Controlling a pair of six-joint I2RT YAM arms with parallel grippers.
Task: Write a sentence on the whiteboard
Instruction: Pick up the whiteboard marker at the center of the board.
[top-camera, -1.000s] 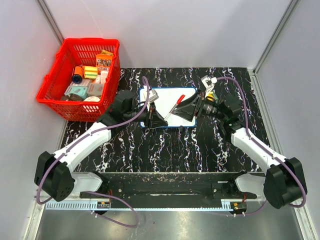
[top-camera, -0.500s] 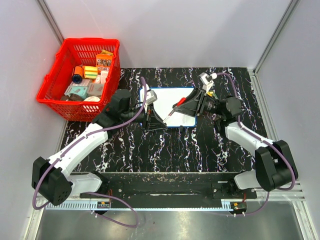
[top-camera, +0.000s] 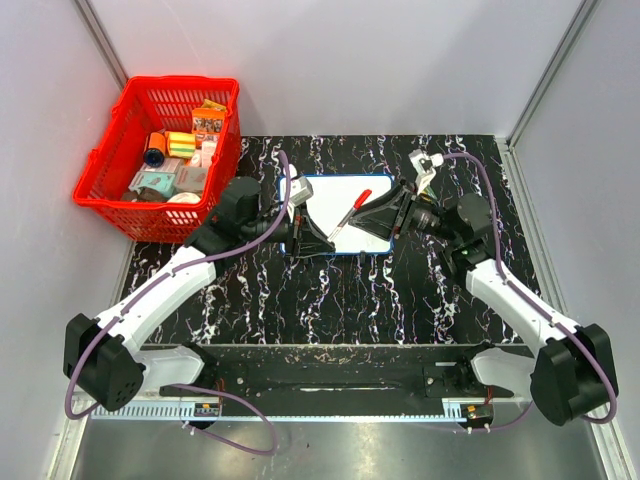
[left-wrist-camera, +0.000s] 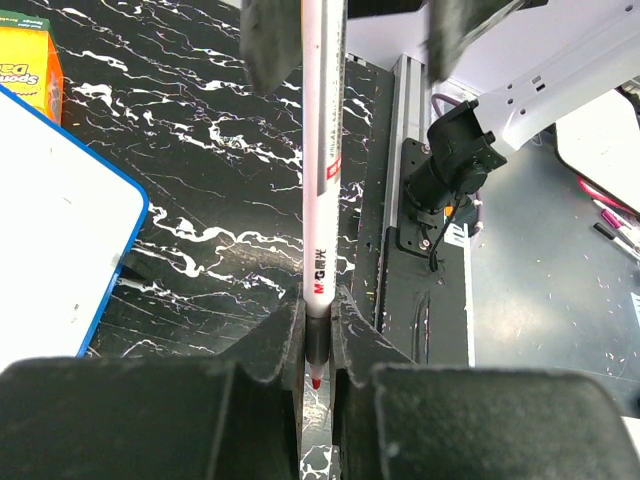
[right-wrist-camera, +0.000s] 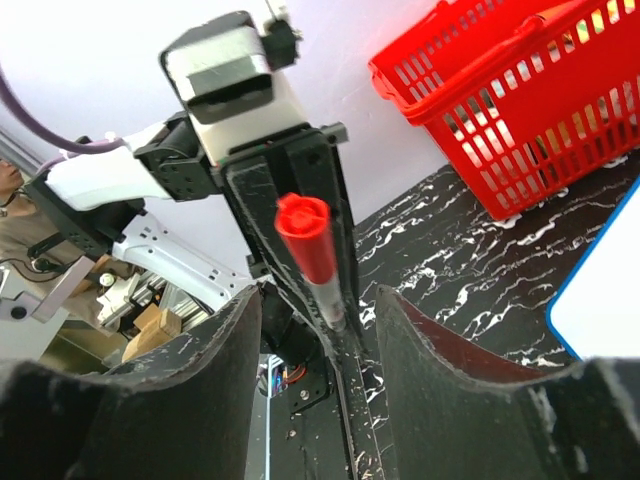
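Since a second ago the right gripper (right-wrist-camera: 318, 300) has narrowed, jaws apart around the red cap (right-wrist-camera: 305, 235). Red plastic mesh basket (top-camera: 100, 205) holds small boxes (top-camera: 180, 160); blue-framed white whiteboard (top-camera: 330, 195) lies nearby, under the white marker (left-wrist-camera: 322, 150) pinched by the left gripper (left-wrist-camera: 317, 320).

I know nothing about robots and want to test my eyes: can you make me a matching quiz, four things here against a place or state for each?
1 basket
2 whiteboard
3 marker
4 cap

A between the right jaws
B far left
C gripped by the left jaws
D lying flat, blue-framed

Pairs: 1-B, 2-D, 3-C, 4-A
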